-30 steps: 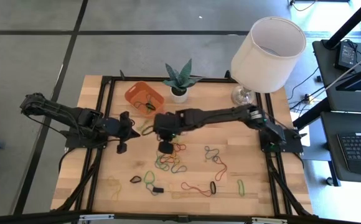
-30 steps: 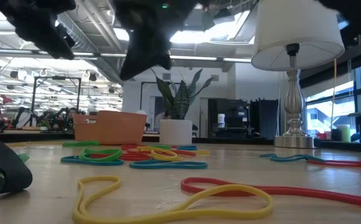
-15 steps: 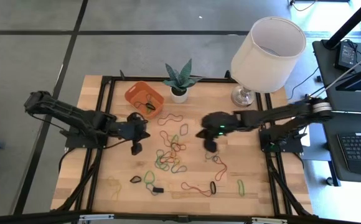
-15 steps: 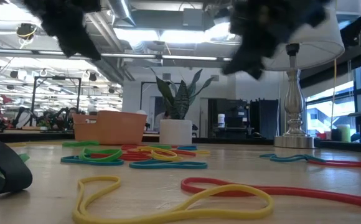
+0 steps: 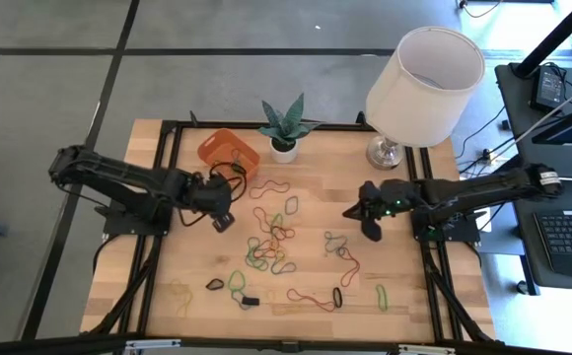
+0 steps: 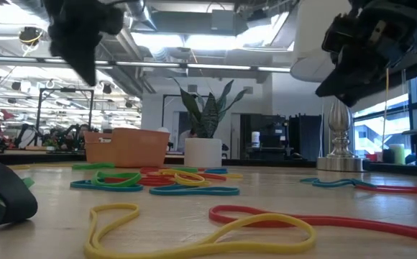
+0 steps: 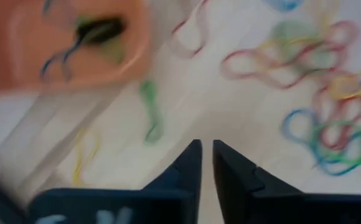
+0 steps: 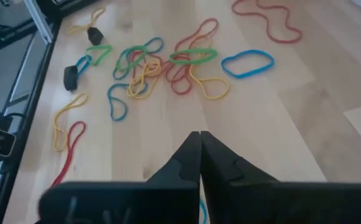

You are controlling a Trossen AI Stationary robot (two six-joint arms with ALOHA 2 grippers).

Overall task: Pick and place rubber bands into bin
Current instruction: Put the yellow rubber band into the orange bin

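Lamp (image 5: 424, 74), plant (image 5: 284, 126) w/ pot.

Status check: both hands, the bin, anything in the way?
Left hand just beside bin, fingers slightly apart, empty. Right hand shut, empty, near lamp. Rubber bands mostly on table. Nothing blocking bin.

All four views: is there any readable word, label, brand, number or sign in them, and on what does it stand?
None can be read.
Left gripper: pale marks on its body in the left wrist view, too blurred to read.
Keyboard on the desk beside the table: key legends too small to read.
Bin, plant pot and lamp: no lettering visible.
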